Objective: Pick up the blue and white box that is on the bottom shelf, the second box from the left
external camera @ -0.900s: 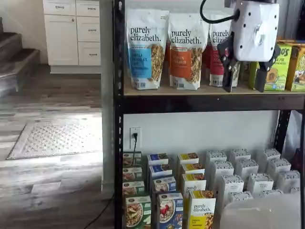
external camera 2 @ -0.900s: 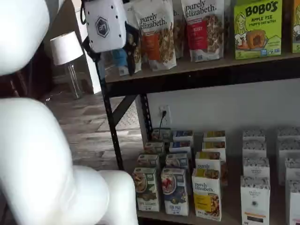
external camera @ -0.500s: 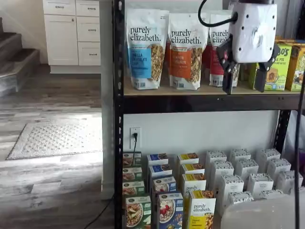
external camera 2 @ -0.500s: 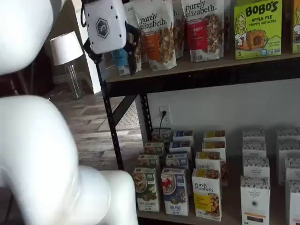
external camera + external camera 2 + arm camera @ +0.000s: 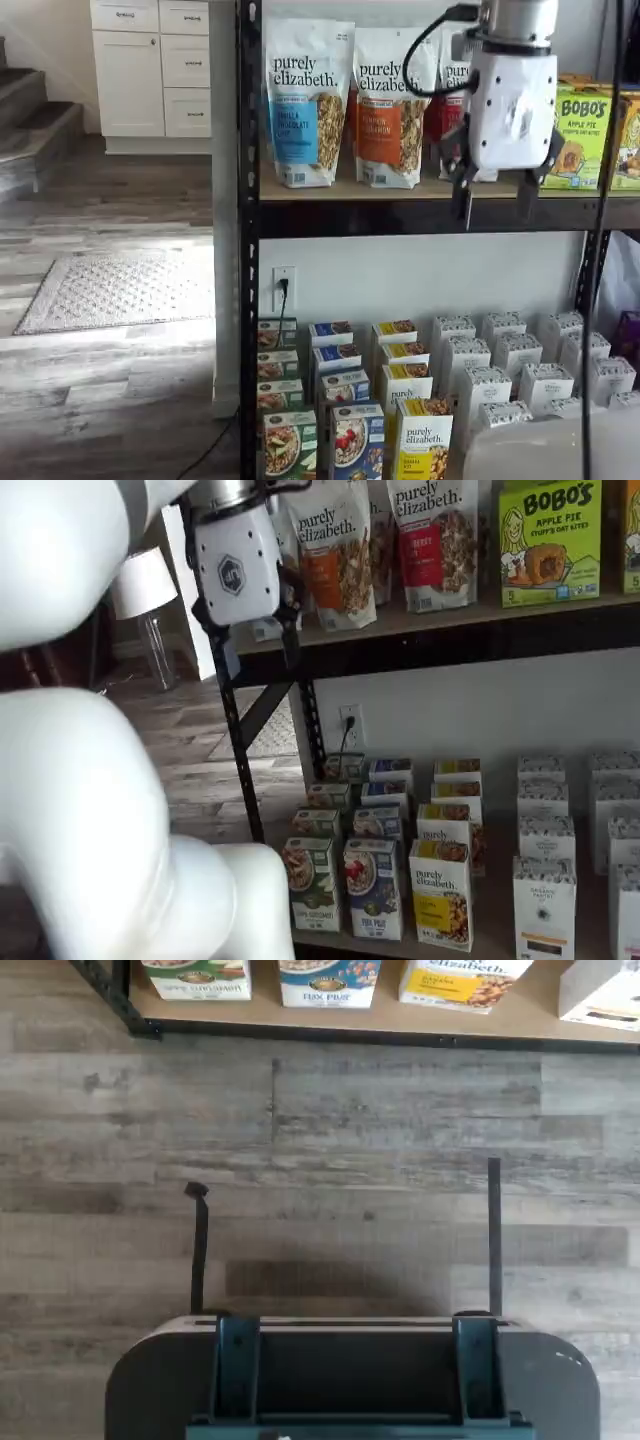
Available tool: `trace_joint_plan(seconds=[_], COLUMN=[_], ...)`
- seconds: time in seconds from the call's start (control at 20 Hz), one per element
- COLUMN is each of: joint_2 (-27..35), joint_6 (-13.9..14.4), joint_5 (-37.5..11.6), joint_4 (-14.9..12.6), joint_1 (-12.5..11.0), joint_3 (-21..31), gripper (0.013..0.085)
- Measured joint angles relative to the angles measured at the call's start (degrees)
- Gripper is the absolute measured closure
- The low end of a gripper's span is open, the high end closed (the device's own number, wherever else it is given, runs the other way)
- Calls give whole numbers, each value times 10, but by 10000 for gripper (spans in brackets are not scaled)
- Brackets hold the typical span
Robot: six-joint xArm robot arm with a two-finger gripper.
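Up by the upper shelf edge hangs the claw (image 5: 493, 203), fingers spread apart, nothing held; blue and white box (image 5: 356, 441) stands far below on the bottom shelf (image 5: 400, 946), between green and yellow cartons

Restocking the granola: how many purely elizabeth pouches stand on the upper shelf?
3 visible in a shelf view: the blue-labelled pouch at the left, the orange-labelled pouch beside it, and the red-labelled pouch partly behind the white gripper. More may be hidden.

My end effector (image 5: 493, 207) hangs pointing down, empty, its two black fingers (image 5: 222, 660) parted with a clear gap.
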Motion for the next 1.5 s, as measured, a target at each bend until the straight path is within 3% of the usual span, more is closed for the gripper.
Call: trace_joint_plan(seconds=[0.3, 0.9, 1.5], joint_2=[-5, 1, 40], joint_6=[-16, -42, -31], joint_5=[-70, -241, -421], joint_4=[16, 15, 30], joint_1=[-20, -44, -24], joint_3=[76, 226, 341], gripper=[130, 130, 130])
